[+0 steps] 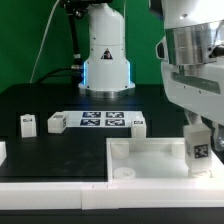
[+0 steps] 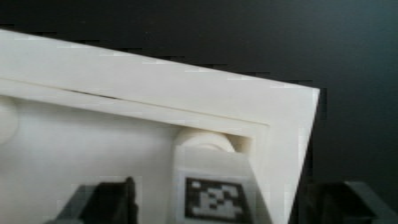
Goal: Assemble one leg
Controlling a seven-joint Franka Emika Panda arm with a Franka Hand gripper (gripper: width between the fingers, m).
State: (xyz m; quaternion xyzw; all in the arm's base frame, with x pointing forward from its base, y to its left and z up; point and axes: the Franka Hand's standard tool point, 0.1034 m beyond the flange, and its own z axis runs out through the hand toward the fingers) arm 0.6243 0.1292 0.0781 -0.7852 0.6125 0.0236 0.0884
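Gripper (image 1: 197, 130) at leg (image 1: 200, 150), white tray-like panel (image 1: 150, 160) 3 o'clock corner, exterior view. Jaws flank leg; spread, not pinching. Risk: tilted leg jams or topples.

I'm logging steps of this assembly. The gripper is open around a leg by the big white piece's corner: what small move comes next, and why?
Probably turn the open gripper about the leg, to take a fresh grip on it. The gripper is open around the leg, which stands upright at the piece's corner on the exterior view's right. Whether it is seated yet cannot be told.
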